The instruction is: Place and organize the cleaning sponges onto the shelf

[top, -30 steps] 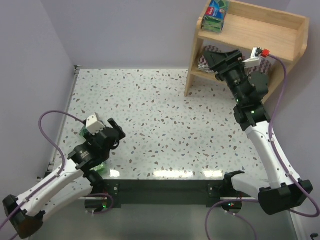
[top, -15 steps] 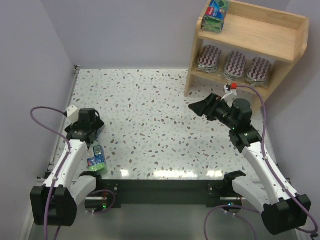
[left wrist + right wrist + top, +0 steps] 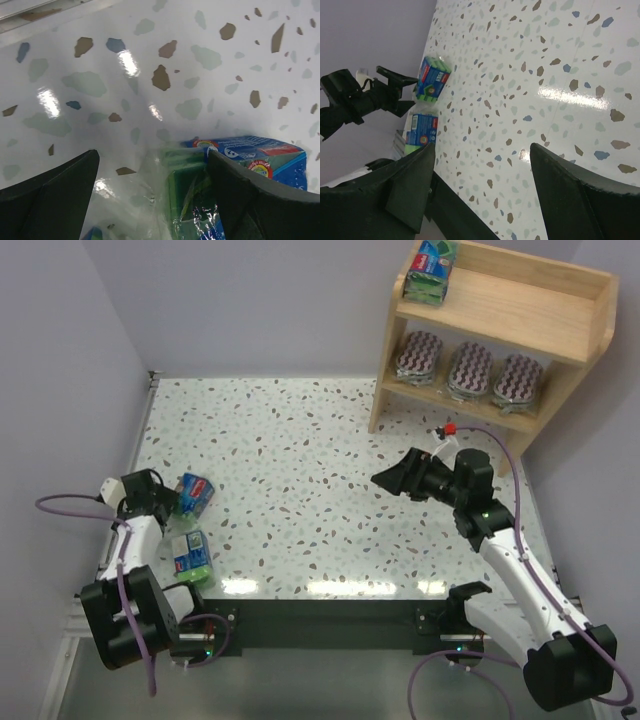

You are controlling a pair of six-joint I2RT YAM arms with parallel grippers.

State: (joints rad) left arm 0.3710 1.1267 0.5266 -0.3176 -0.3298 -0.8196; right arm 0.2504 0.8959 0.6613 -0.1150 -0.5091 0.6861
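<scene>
Where the left arm [image 3: 128, 540] lies folded low along the left edge of the desk [image 3: 300, 460], the left tool [image 3: 168, 502] points at a green pack [image 3: 196, 493] with a blue-and-red label. Seen from its wrist, the two dark fingers [image 3: 50, 200] are spread wide with nothing gripped. The green pack [image 3: 235, 170] lies just ahead of them, close against the right-hand finger, though I cannot tell whether it touches. A second green pack [image 3: 189, 553] lies nearer the front edge, close to the first but apart from it. Over on the other side, the right tool [image 3: 386, 478] hangs above the right half of the desk, turned leftward, its fingers [image 3: 580, 195] wide apart and empty. The shelf [image 3: 520, 300] stands at the far right corner. Three striped oval packs [image 3: 468, 367] sit side by side on its lower tier, and a third green pack [image 3: 432, 268] rests at the left end of the top tier.
</scene>
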